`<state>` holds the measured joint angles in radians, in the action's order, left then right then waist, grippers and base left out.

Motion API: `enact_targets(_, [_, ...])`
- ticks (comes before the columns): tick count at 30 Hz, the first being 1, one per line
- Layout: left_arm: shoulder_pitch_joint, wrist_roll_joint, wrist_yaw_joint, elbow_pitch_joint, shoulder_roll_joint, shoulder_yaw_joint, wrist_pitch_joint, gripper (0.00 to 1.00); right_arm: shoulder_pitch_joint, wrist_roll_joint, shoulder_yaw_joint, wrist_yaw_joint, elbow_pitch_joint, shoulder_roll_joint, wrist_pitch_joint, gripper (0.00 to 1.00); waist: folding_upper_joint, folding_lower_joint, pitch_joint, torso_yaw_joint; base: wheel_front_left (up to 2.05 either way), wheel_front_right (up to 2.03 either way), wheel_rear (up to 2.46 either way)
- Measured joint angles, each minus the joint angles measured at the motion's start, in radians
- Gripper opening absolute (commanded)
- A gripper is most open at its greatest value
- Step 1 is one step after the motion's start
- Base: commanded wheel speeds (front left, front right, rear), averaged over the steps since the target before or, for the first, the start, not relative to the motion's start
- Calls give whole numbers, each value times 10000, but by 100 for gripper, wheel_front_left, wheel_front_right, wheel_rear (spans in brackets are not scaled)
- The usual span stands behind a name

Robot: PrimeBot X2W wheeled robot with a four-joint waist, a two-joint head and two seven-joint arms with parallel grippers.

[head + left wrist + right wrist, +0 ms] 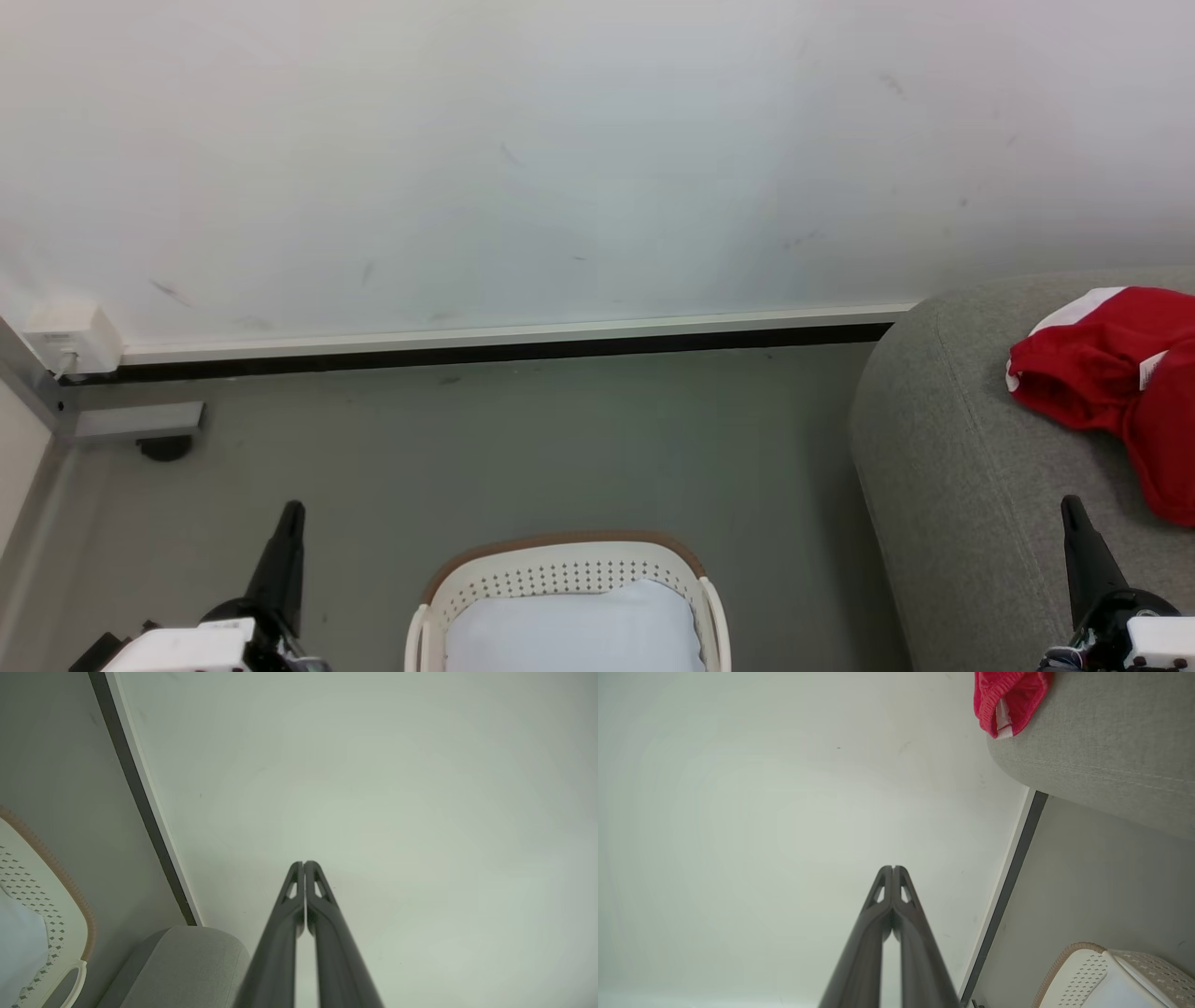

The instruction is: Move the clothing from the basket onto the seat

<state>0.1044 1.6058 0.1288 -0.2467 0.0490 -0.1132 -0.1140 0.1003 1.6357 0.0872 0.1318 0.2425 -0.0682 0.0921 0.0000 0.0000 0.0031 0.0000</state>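
The red clothing [1116,383] with white trim lies crumpled on the light grey seat [962,467] at the right; its edge [1008,700] lies short of the seat's rounded side [1101,756]. The cream basket [569,574] with a brown rim stands on the floor at the bottom centre and holds a pale bluish-white pad [574,630]. My left gripper [292,511] is shut and empty at the lower left, left of the basket. My right gripper [1070,506] is shut and empty at the lower right, over the seat, below the clothing. In the wrist views, both gripper tips [304,863] [893,868] point at the wall.
A white wall [560,159] with a dark baseboard [485,353] runs behind the grey floor [523,448]. A white socket box [70,341] and a grey bracket [140,420] sit at the far left corner. The basket rim [70,891] and the seat corner [187,961] show in the left wrist view.
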Motion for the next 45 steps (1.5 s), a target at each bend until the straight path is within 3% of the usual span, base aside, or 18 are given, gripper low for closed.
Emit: enact_targets(45, [1, 2, 0, 2, 0, 0, 0, 0, 5, -81, 121, 0, 4, 67, 115, 0, 0, 0, 0, -1, 0, 0, 0])
